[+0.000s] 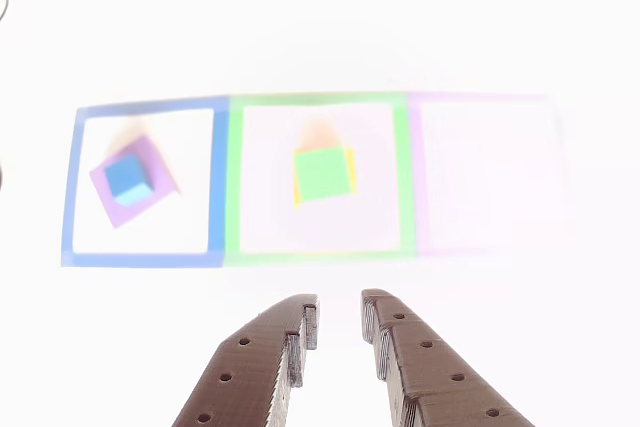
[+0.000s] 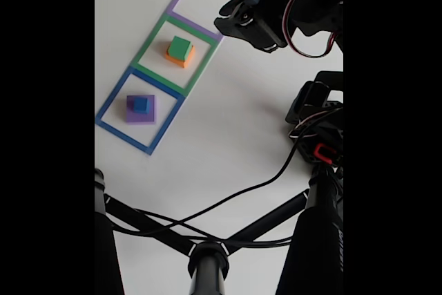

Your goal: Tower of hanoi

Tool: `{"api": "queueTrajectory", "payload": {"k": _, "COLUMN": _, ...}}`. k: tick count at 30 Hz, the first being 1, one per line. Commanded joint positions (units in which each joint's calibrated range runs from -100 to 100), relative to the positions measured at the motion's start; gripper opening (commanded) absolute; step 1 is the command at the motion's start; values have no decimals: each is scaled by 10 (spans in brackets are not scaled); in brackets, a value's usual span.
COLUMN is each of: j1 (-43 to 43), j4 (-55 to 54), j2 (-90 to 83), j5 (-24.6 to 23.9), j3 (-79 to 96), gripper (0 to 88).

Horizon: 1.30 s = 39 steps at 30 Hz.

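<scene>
In the other view a small blue cube (image 1: 128, 179) sits on a tilted purple slab (image 1: 113, 203) inside the blue outline on the left. A green block (image 1: 322, 173) rests on an orange block (image 1: 351, 169) inside the middle green outline. My gripper (image 1: 340, 313) hangs above the near side of the outlines, open with nothing between its brown fingers (image 1: 400, 347). The fixed view shows the blue cube (image 2: 140, 104) on the purple slab (image 2: 131, 117), the green block (image 2: 180, 48) on the orange block (image 2: 181, 61), and my arm (image 2: 276, 5) above the purple outline's right side.
Three flat square outlines lie in a row on the white table: blue (image 1: 68, 197), green (image 1: 234, 177) and purple (image 1: 415, 177). In the fixed view black tripod legs (image 2: 207, 260) and cables (image 2: 262, 184) cross the near part of the table.
</scene>
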Motion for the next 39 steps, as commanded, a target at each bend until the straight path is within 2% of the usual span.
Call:
{"api": "queueTrajectory", "payload": {"k": 1, "j1": 36, "j4": 24, "j2": -31, "j5": 2, "j3": -28, "gripper": 1}}
{"api": "queueTrajectory", "payload": {"k": 7, "j1": 64, "j4": 15, "j2": -50, "j5": 13, "j3": 13, "gripper": 28}}
{"api": "queueTrajectory", "payload": {"k": 9, "j1": 74, "j4": -12, "j2": -67, "j5": 35, "j3": 55, "gripper": 68}}
{"api": "queueTrajectory", "payload": {"k": 14, "j1": 99, "j4": -125, "j2": -121, "j5": 35, "j3": 210, "gripper": 171}}
{"api": "queueTrajectory", "payload": {"k": 20, "j1": 103, "j4": -316, "j2": -181, "j5": 35, "j3": 426, "gripper": 248}}
{"api": "queueTrajectory", "payload": {"k": 27, "j1": 75, "j4": -567, "j2": -211, "j5": 35, "j3": 651, "gripper": 280}}
{"api": "queueTrajectory", "payload": {"k": 32, "j1": 64, "j4": -781, "j2": -181, "j5": 35, "j3": 784, "gripper": 294}}
{"api": "queueTrajectory", "payload": {"k": 39, "j1": 63, "j4": -987, "j2": -84, "j5": 35, "j3": 874, "gripper": 301}}
